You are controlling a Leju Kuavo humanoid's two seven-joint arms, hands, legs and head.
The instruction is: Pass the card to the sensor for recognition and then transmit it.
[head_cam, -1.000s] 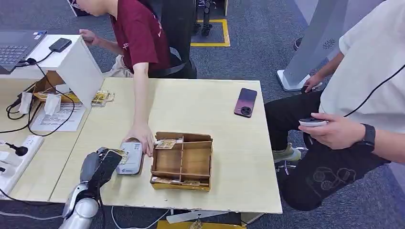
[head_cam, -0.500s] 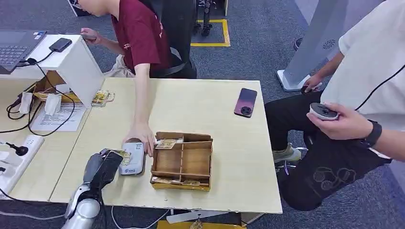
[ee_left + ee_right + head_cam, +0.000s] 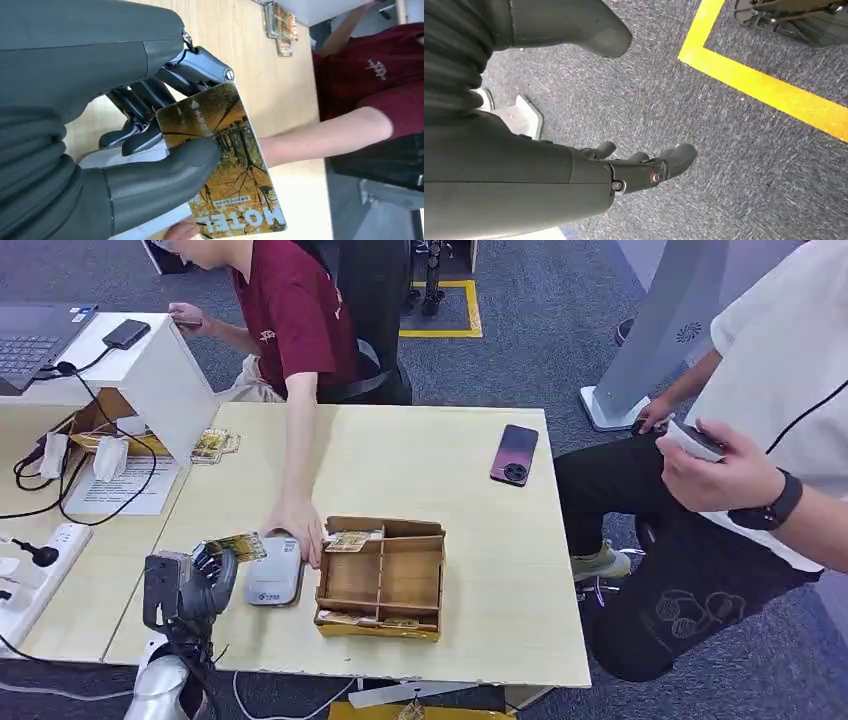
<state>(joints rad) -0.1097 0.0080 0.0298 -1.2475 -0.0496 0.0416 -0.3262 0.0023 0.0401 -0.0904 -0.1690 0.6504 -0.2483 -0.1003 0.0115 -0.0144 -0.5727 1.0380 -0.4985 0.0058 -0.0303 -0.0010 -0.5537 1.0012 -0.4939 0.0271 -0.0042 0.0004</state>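
Hotel card (image 3: 225,165) is pinched between thumb and fingers of the left hand (image 3: 205,575), just above the grey sensor (image 3: 275,580) near the table's front-left corner; the right hand (image 3: 644,167) hangs empty, fingers apart.

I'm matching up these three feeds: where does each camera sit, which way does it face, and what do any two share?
Head view: high on the body, looking down at the table; the left hand holds the card beside the sensor.
Left wrist view: behind the left hand, facing the card and a person's arm.
Right wrist view: behind the hanging right hand, facing carpet.
Shared: head and left wrist views show the card and hand.
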